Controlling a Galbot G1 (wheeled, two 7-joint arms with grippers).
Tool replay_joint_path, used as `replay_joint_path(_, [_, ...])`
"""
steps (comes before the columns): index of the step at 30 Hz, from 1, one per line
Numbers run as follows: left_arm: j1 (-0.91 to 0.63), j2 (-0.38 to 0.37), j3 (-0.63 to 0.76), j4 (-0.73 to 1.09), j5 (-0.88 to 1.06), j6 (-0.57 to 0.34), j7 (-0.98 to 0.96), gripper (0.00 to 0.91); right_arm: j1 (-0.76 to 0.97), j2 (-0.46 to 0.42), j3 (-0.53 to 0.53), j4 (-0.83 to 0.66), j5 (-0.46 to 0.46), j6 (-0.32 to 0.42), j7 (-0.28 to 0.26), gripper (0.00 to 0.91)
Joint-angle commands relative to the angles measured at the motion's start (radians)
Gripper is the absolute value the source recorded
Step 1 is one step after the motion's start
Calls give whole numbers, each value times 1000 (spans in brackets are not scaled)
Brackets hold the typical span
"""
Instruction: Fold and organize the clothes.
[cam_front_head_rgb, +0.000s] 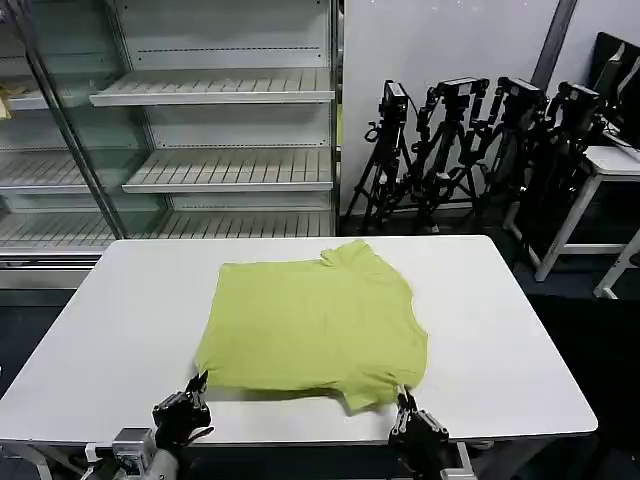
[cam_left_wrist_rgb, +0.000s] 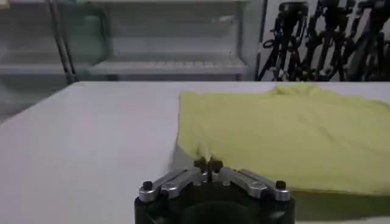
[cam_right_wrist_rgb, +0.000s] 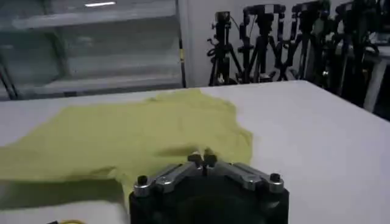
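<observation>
Both grippers raised at near table (cam_front_head_rgb: 520, 330) edge — left gripper (cam_front_head_rgb: 197, 384) pinching near-left corner of T-shirt (cam_front_head_rgb: 315, 325), right gripper (cam_front_head_rgb: 402, 398) fingertips together at near-right sleeve; shirt lifted at near edge, mid-table.

At the head view's lower edge, the left gripper (cam_front_head_rgb: 196, 385) and right gripper (cam_front_head_rgb: 403, 398) are black; wrist views show silver linkage arms with dark screws.

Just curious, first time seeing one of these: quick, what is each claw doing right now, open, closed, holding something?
Left gripper: closed, pinching the near edge of the T-shirt.
Right gripper: closed, at the shirt's near edge.
</observation>
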Motion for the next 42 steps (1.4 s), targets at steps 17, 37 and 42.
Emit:
replay_joint_path(17, [-252, 110, 39, 181, -95, -14, 4, 20, 481, -118, -10, -227, 257, -106, 14, 0])
replay_joint_path(37, [-355, 113, 84, 317, -67, -35, 0, 30, 578, -72, -61, -415, 200, -99, -3, 0])
replay_joint_path(42, [-383, 108, 97, 346, -61, -36, -1, 30, 596, -55, -64, -449, 191, -95, -2, 0])
